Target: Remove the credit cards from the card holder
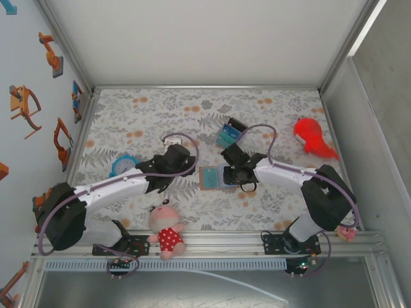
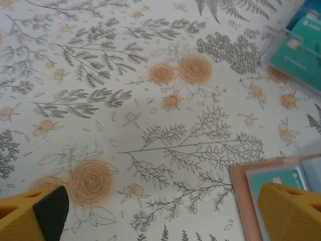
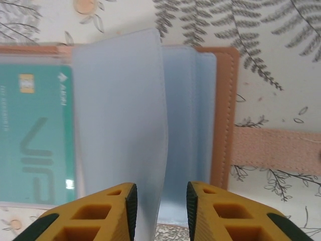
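Flowers and grey leaves are printed all over the worktop (image 1: 128, 115), and white walls stand round it. Near the middle lies the card holder (image 3: 224, 110). It is open like a book and lies flat. It has a pinkish-tan edge, and inside are blue-grey and see-through pockets. A green card (image 3: 40, 130) with big letters sits in a pocket on the side far from the tab (image 3: 276, 150). That little tan tab sticks out flat from the holder onto the cloth.

My right claw (image 3: 160, 206) is right over the holder. Its two yellow fingers have dark pads (image 3: 131, 206), and they stand a bit apart, about a third open. One see-through pocket (image 3: 120, 110) stands up from the rest, and its edge runs down into the gap between my fingers. I am not pinching it, and I cannot tell if a pad touches it.

My left claw (image 2: 163, 216) is just beside the holder's left side, well above the cloth. It is open very wide and holds nothing. One of its yellow fingers (image 2: 288, 211) is to the left of the holder's corner.

Behind the holder, near it but not touching, is a block (image 1: 229, 133) striped black, blue and teal. A blue clock (image 1: 123, 165) lies to the left. A red toy (image 1: 313, 136) lies well off to the right. A doll (image 1: 167, 234) in a red dotted dress lies at the near edge, between my two arms.
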Motion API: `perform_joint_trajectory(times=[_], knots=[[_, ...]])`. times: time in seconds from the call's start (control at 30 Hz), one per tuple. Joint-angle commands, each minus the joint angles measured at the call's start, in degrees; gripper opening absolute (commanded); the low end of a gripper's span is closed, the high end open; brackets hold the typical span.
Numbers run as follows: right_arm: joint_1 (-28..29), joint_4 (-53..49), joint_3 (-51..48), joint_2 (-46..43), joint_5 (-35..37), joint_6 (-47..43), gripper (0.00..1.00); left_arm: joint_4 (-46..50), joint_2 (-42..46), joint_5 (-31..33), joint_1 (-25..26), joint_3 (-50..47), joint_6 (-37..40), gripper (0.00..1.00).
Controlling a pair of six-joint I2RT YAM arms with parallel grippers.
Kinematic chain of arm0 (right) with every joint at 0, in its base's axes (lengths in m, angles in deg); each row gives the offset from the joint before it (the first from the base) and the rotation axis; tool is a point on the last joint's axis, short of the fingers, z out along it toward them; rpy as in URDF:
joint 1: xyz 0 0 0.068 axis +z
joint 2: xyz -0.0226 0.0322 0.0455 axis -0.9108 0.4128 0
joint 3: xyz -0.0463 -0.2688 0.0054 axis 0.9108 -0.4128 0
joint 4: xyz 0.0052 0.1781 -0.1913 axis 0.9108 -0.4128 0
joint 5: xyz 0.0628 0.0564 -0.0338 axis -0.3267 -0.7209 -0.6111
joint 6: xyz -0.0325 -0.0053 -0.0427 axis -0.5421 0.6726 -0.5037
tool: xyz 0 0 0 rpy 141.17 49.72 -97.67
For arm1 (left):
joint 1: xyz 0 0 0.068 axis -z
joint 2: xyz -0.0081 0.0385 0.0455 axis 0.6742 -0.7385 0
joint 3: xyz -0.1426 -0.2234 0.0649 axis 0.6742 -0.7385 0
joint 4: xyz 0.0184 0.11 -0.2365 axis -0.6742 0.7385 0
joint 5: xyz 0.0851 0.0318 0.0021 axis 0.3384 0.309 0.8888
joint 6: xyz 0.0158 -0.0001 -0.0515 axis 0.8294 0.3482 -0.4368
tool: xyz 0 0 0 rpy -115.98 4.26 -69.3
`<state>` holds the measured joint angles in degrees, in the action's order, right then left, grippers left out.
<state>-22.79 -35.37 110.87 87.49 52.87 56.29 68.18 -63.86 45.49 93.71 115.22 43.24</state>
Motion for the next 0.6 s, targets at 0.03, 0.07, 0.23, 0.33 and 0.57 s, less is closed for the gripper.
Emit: perform_joint_trajectory(times=[0.03,0.07,0.23,0.33,0.57], knots=[[-0.89,0.96,-1.81,-0.95,0.99,1.35,0.30,0.05,-4.32,2.08,2.61,3.15,1.36,0.97],[-0.99,1.04,-2.09,-0.86,1.12,1.33,0.30,0.34,-5.55,2.76,3.24,3.63,1.43,0.97],[-2.24,0.89,-3.41,-1.36,2.24,1.47,0.27,0.44,-10.29,3.83,5.95,5.32,1.55,0.97],[-2.66,0.42,-3.85,-2.69,2.86,1.53,0.26,0.36,-13.37,4.09,6.78,6.11,1.61,0.97],[-3.35,0.16,-4.30,-7.95,4.12,2.22,0.21,0.80,-17.63,3.94,6.89,6.65,0.70,0.97]])
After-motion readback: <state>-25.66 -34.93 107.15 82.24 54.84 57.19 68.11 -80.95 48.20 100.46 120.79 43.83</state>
